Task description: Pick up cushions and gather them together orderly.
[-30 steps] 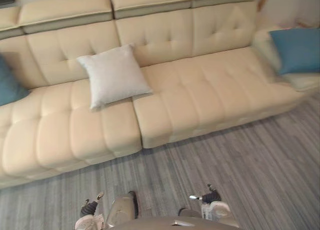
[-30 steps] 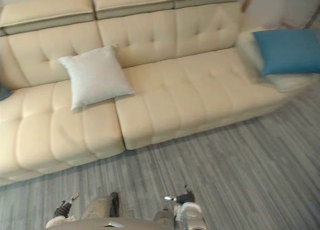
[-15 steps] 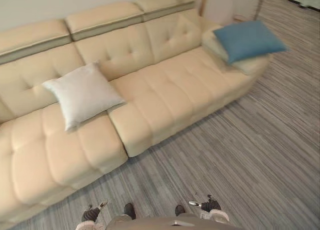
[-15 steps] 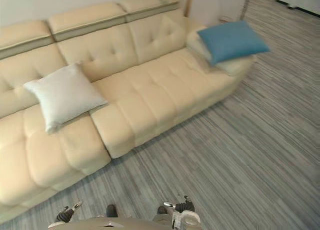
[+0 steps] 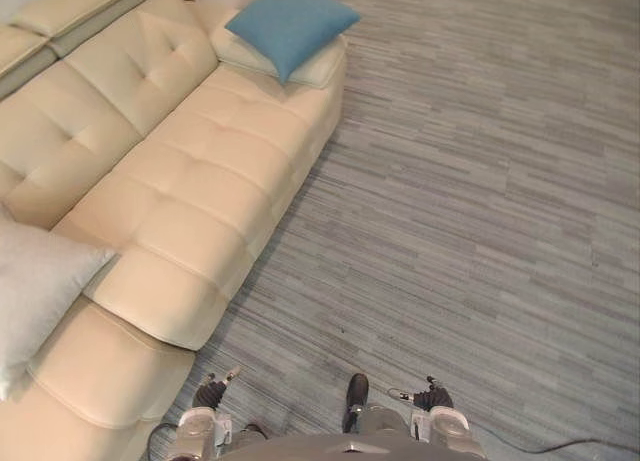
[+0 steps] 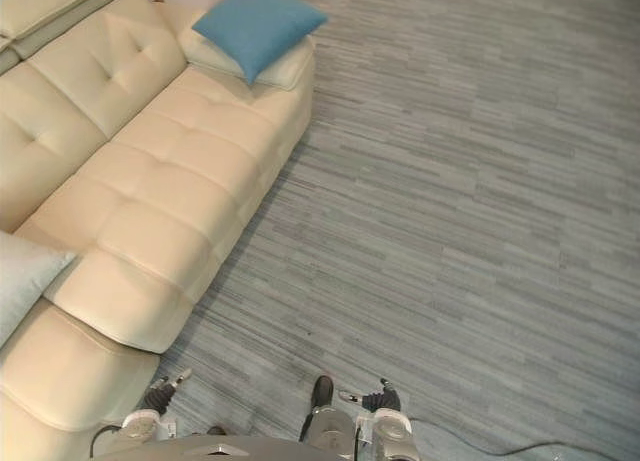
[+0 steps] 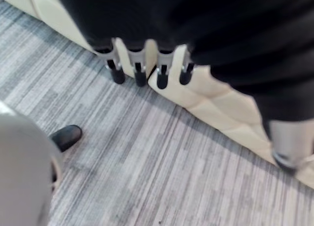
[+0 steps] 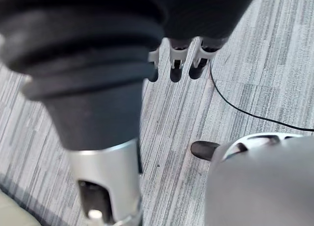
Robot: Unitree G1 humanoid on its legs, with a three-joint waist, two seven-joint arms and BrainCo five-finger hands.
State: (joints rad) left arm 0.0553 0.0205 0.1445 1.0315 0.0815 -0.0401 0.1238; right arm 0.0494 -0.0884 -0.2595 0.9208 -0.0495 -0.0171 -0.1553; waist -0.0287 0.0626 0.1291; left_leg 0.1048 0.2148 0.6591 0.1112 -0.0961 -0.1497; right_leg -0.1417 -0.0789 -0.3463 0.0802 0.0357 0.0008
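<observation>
Sofa (image 5: 210,171) holds blue cushion (image 5: 290,21) and white cushion (image 5: 35,291) well apart — left hand (image 7: 139,66), right hand (image 8: 176,62) relaxed, empty.

Smooth cream leather-like skin on the sofa (image 5: 200,181), tufted, with soft sheen. Matt cloth on the blue cushion (image 5: 290,23) and the pale cushion (image 5: 30,291). Grey striped carpet on the floor (image 5: 480,181), matt, slightly rough.
</observation>
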